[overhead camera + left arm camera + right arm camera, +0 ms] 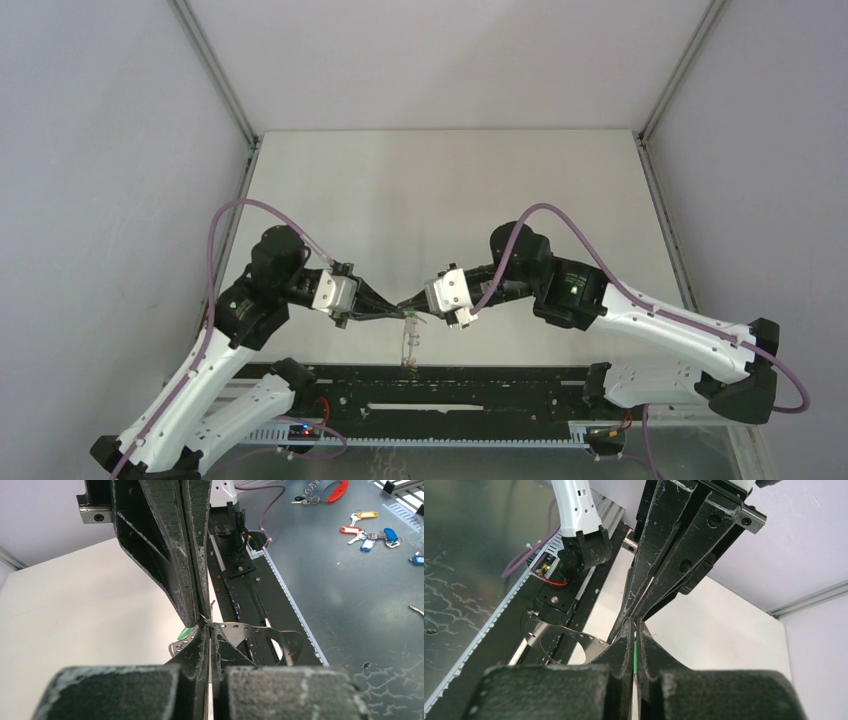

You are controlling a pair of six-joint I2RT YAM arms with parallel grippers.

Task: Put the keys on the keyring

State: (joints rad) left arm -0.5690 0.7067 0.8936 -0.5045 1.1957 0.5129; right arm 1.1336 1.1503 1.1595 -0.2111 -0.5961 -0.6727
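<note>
Meeting tip to tip over the near part of the white table (450, 200), the two arms have their fingers almost touching at one spot. The left gripper (206, 630) has its fingers pressed together, and the rim of the keyring (235, 628) runs right into that pinch. The grey ring, dotted with small holes, sticks out sideways from the fingertips and, seen from above, hangs down toward the black rail between the arm bases. The right gripper (633, 625) is closed as well, with a thin green sliver showing in the slit between its fingers. That is the green key (187, 633), whose plastic head peeks out just beside the ring's rim. I cannot make out the second key. Off the table, a cluster of coloured key tags (368, 544) lies on a dark surface.
</note>
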